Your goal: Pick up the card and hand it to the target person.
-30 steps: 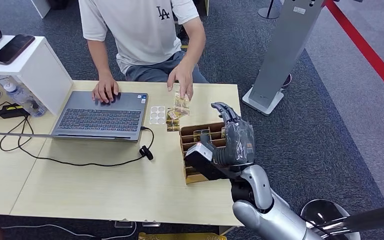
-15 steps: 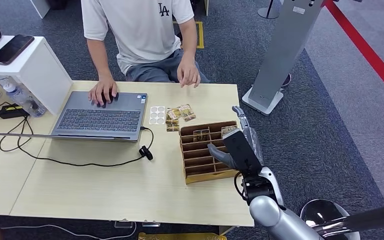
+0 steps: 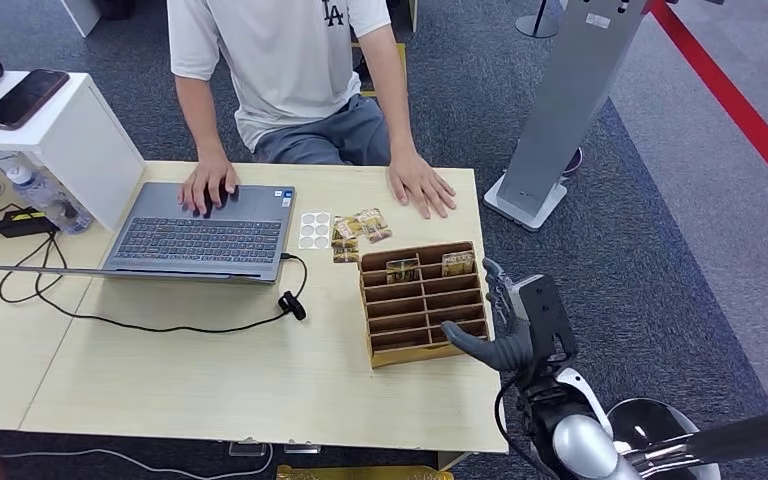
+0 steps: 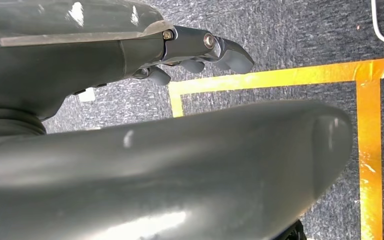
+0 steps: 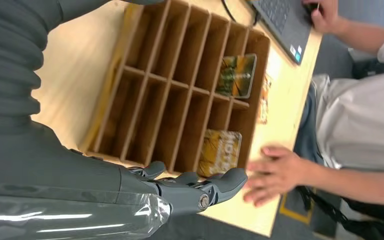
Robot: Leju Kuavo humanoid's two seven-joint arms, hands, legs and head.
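Right hand (image 3: 508, 335) hovers off the tabletop's right edge beside the rack (image 3: 374, 300), fingers spread, empty. Card (image 3: 457, 263) stands in the rack's far right slot. Best approached from above, pinching the card's top edge.

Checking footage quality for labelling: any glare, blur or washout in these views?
Head view: sharp, evenly lit. Left wrist view: the grey left robot hand fills the foreground out of focus, with glare spots. Right wrist view: wooden slotted card organizer sharp, person's white T-shirt soft.
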